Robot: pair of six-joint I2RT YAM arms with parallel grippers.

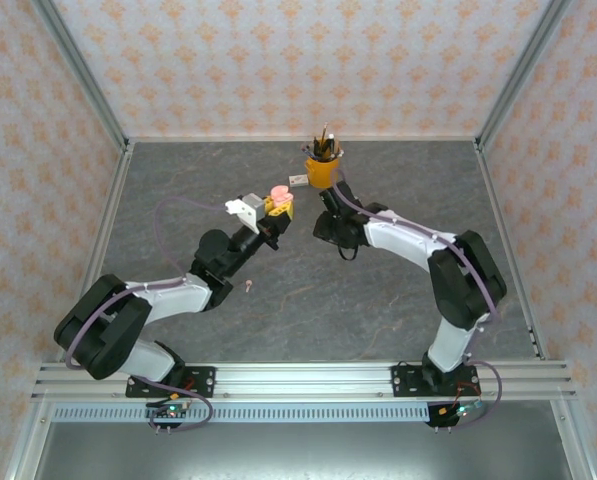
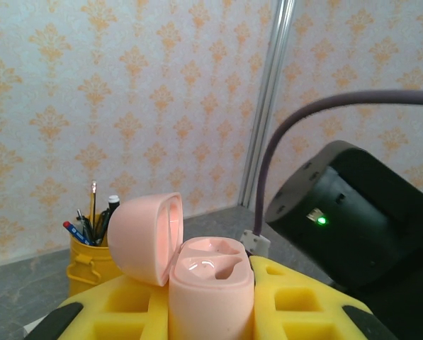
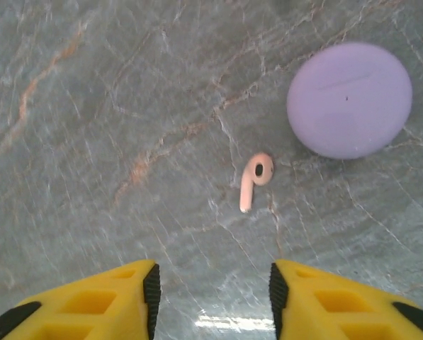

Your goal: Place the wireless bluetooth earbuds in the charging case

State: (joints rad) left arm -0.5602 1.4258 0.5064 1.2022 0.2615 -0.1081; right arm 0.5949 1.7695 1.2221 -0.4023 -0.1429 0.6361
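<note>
left gripper [image 1: 275, 207] is clamping the pink case [image 2: 211, 283]; right gripper [image 3: 212, 283] is hanging open, probably risking flicking the tiny flat-lying earbud [image 3: 256, 177] away.

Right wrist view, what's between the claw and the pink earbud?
Nothing; only bare grey tabletop separates the right claw and the pink earbud, seen in the right wrist view.

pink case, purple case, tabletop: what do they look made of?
Pink case: probably moulded plastic, smooth with a satin finish. Small glossy highlights sit in the earbud wells.
Purple case: probably plastic and more matte, with even colour and no sharp glare.
Tabletop: grey stone look with rust and white veins, and a faint light reflection near the bottom edge. Real stone or printed laminate, I cannot tell.
</note>
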